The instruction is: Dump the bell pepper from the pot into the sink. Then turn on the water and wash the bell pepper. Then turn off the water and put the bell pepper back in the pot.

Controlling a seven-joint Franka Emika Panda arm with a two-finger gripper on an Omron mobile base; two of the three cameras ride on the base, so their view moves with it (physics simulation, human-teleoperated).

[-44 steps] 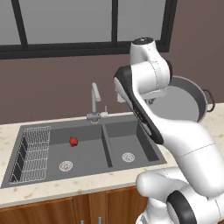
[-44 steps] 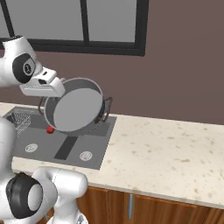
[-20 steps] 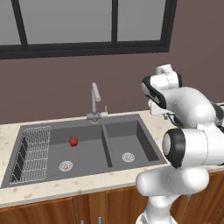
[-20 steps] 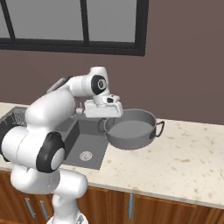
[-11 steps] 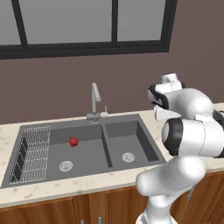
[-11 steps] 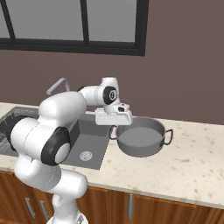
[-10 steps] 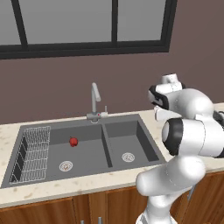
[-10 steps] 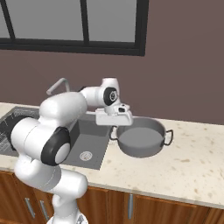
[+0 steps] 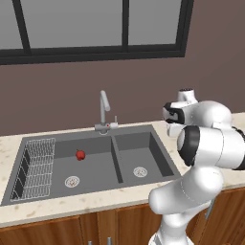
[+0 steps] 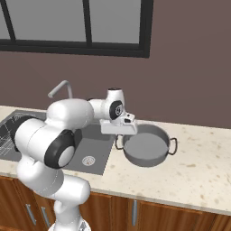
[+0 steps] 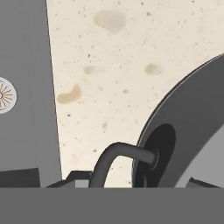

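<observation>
Right base view has the sink (image 10: 97, 149) off to the left of the fingers (image 10: 119, 143), which are clenched on the near loop handle of the pot (image 10: 145, 145), a wide, shallow grey pan held upright at the table (image 10: 194, 169) beside the basin. Dumping looks done: the small red pepper (image 9: 80, 154) lies in the far basin, well away from the fingers. Washing and returning it remain.

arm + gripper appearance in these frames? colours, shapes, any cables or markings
Glossy white arm of rounded, bulbous segments with dark grey-black joint rings and round caps. Boxy white hand; the gripper has small dark fingertips. No loose cables or readable markings visible.
</observation>
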